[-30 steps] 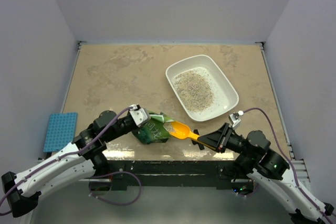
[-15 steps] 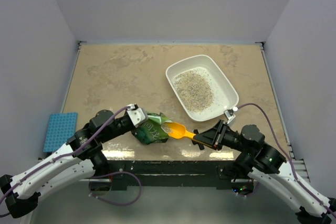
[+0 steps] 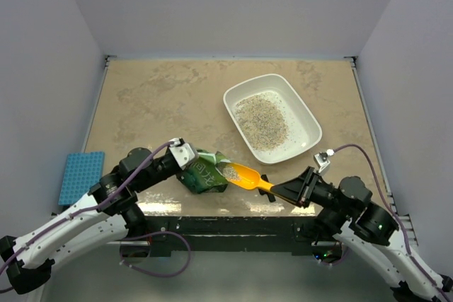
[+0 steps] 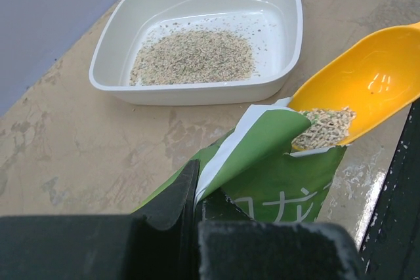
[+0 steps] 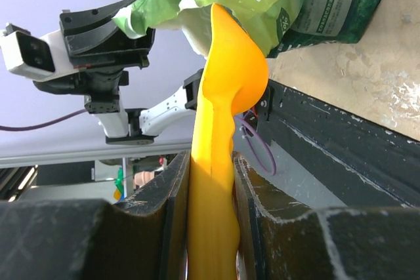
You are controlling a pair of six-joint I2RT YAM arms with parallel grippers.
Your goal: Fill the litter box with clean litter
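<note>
Right wrist view: my right gripper [image 5: 211,168] clamps the handle of the orange scoop [image 5: 230,63] — bowl at the mouth of the green bag [image 4: 275,168], which my left gripper [image 4: 195,185] pinches. Beyond the bag — the bare table top.

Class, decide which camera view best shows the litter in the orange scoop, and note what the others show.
The left wrist view: the scoop turns its bowl to the camera, litter heaped at its tip beside the green bag. Top external shows only a small pale patch; the right wrist view sees the scoop from the handle end, no litter visible.
</note>
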